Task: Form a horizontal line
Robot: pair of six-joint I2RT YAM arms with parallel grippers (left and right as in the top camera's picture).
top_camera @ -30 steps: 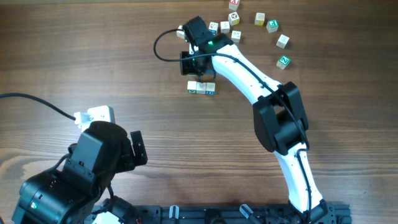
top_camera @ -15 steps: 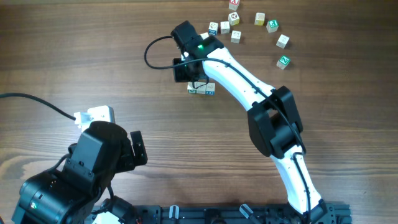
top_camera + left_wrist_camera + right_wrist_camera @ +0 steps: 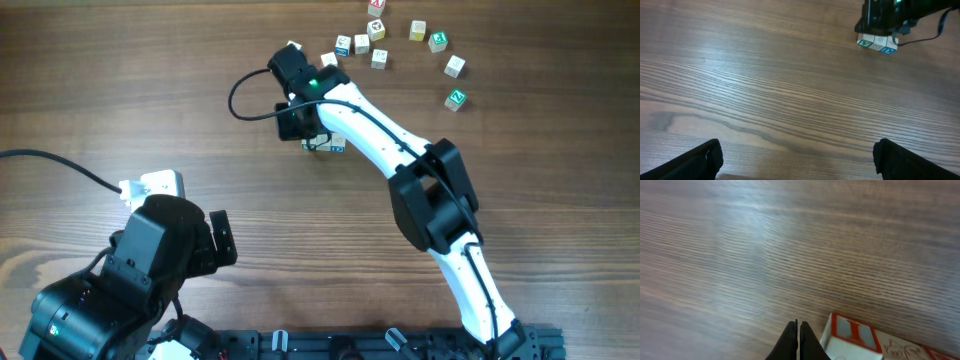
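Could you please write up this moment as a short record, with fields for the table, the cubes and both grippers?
Table: bare wood grain
Row of cubes: three white cubes touching in a straight line, partly under the right arm in the overhead view
Loose cubes: scattered at the far edge, apart from the row
Right gripper: shut, holding nothing, tips low beside the end of the row
Left gripper: open, empty, far from the row
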